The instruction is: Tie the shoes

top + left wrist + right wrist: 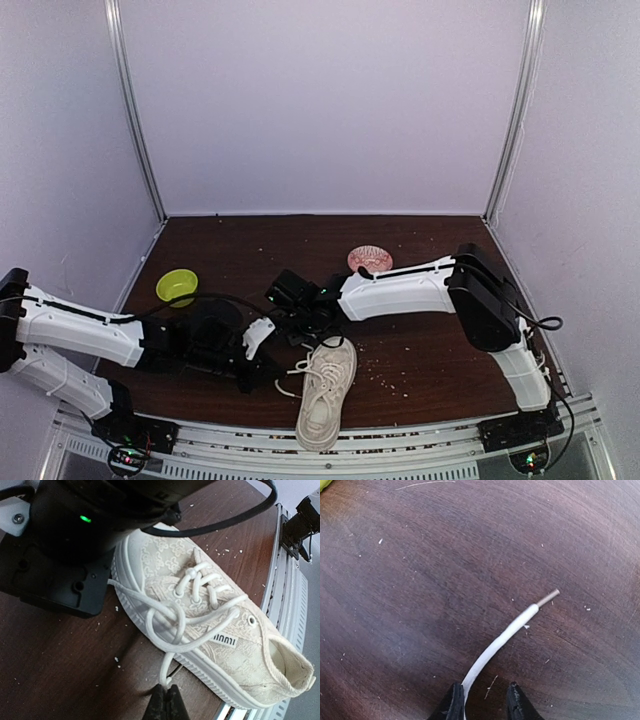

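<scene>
Left wrist view has the left tool [167, 703] clenched on one strand of the lace [165, 670], which runs up to a loose crossing over the shoe [210, 605]. That shoe lies on the desk [430, 340] at its near edge, between the two arm bases, toe pointing away. The right tool [485, 702] stands parted, with nothing pinched, and a lace end [520, 622] lies flat on the desk against the inside of one finger [454, 704]. Closing from here could nudge that end aside rather than trap it, since it sits off-centre. A firm pull by either arm could also drag the light shoe towards the edge — or undo the loose crossing.
</scene>
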